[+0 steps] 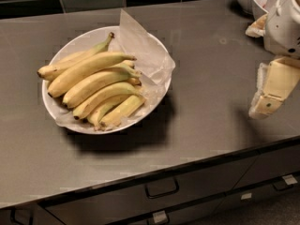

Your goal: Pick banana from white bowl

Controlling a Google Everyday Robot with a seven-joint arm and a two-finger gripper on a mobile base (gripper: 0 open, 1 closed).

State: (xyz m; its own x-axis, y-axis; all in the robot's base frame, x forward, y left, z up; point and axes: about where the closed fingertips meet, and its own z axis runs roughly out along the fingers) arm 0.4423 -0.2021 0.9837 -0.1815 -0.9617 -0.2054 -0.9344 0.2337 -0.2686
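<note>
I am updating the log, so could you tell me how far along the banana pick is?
Nothing looks done: the banana lies among the others in the white bowl. In hand: the gripper hangs over the right end of the counter, well apart from the bowl. Left: the reach, grasp and lift.

banana (89, 69): longest, thickest, pale yellow, gently curved, lying in bunch inside white bowl (48, 102); bowl wide, shallow, paper-lined. gripper (264, 106) well apart, right of bowl.
</note>
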